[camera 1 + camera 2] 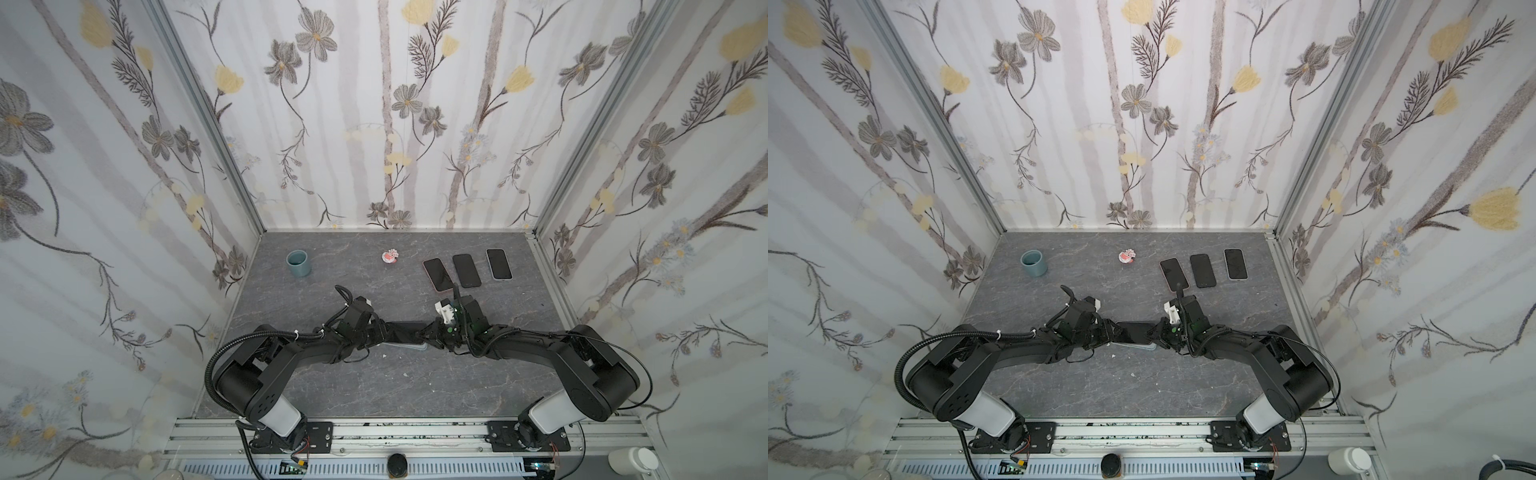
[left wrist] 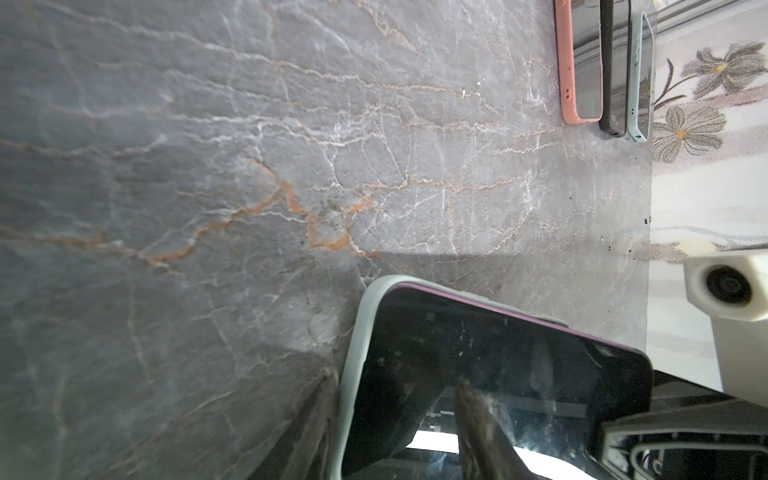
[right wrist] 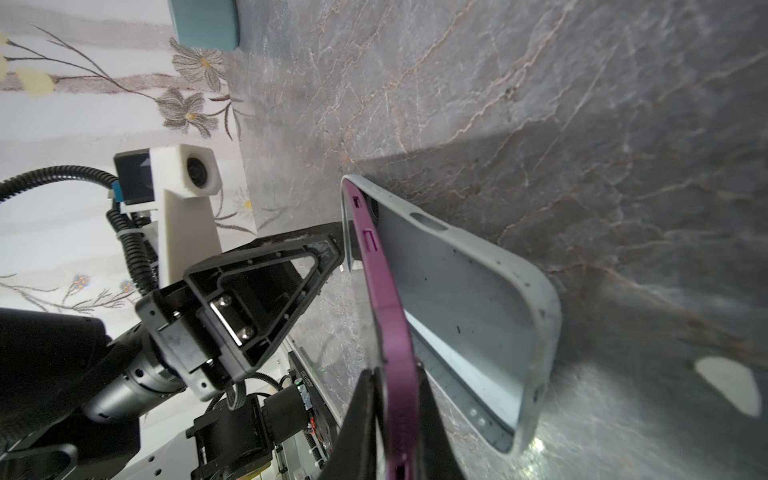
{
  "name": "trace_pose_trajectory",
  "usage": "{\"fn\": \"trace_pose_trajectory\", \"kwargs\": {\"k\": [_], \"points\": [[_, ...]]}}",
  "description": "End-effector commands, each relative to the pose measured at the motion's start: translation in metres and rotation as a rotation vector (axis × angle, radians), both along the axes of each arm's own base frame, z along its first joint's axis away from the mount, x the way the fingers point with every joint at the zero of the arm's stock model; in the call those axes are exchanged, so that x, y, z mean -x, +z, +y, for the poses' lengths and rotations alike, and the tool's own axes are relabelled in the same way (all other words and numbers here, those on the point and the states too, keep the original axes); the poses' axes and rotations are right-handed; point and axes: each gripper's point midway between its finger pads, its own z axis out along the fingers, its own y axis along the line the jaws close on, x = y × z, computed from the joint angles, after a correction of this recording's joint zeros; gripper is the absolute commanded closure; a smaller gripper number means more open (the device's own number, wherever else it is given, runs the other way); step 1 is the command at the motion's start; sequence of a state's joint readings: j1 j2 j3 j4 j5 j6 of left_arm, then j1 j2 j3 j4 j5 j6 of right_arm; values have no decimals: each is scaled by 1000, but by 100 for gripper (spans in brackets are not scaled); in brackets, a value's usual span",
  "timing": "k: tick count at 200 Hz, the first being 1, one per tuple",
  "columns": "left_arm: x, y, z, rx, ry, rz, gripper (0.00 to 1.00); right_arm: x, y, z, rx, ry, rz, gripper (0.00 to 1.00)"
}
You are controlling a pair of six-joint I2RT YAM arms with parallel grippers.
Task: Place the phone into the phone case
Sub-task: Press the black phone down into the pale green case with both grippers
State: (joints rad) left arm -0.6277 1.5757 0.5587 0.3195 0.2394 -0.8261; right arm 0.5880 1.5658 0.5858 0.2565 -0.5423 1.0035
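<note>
1. phone (image 3: 390, 311), purple-edged with a dark screen: front middle of the table, between the two grippers. its left end is tucked into the end of the pale grey-green phone case (image 3: 457, 291). its right end is tilted up, clear of the case floor.
2. phone case lies open side up on the marbled tabletop (image 1: 374, 386). the long walls do not yet hold the phone.
3. right gripper (image 3: 395, 368): clenched on the raised end, one finger on each face of the phone.
4. left gripper (image 3: 322, 253): at the tucked end, with a fingertip against the end of the case. in its own wrist view one finger (image 2: 482, 428) lies over the screen. cannot tell whether it pinches or only braces.
5. step in hand, as i read it: hinge the raised end down into the case.
6. to do it well:
   - brace the tucked end with the left so the case cannot skate on the smooth stone.
   - bring the right end down square to both long walls.
   - let go late, then press the corners past the lip.
   - likely fault: the phone riding on top of the rim, or the tucked end popping out.
7. farther out: three cased phones (image 1: 466, 270) in a row at back right, a blue-grey cup (image 1: 298, 264) at back left, a small red-and-white trinket (image 1: 390, 257) between them. all are well apart from the work.
</note>
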Motion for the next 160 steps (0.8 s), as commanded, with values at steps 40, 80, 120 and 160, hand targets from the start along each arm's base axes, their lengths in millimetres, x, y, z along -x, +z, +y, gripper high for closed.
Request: {"fn": "trace_pose_trajectory", "kwargs": {"k": [40, 80, 120, 160], "points": [[19, -10, -3, -6, -58, 78, 52, 14, -36, -40, 260, -64, 95, 66], [20, -9, -3, -5, -62, 77, 52, 12, -25, -40, 284, -44, 80, 58], [16, -4, -2, -31, -78, 50, 52, 13, -15, -48, 333, -42, 69, 51], [11, 6, -12, -45, -151, 28, 52, 17, -2, -57, 370, -38, 61, 49]]}}
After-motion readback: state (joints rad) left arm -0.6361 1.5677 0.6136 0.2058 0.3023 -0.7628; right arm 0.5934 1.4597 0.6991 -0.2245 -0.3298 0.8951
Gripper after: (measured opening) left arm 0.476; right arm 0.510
